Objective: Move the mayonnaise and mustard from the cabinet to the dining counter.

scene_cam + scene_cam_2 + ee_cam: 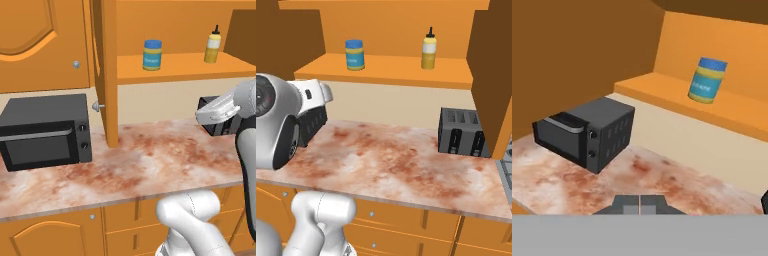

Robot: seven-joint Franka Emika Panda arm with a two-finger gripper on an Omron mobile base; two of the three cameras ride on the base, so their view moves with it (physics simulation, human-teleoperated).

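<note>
Hand: I see my hand clenched, the two dark tips pressed together with nothing between them; it hangs above the marbled tabletop, well short of the shelf.
Mayonnaise: the blue-lidded jar stands upright on the orange shelf inside the open cabinet, toward the shelf's left part; from my hand camera it sits up and to the right, tilted only because that view is rolled.
Mustard: the slim yellow bottle stands upright on the same shelf, to the right of the jar and well apart from it, black nozzle pointing up.
Cabinet door: one door is swung out edge-on toward me, its round knob showing low on it; the neighbouring door to the left is shut.
Tabletop: a black microwave sits at the left, a dark toaster at the right, under the shelf.
Arm: my white arm is raised over the tabletop, between the two appliances.
</note>
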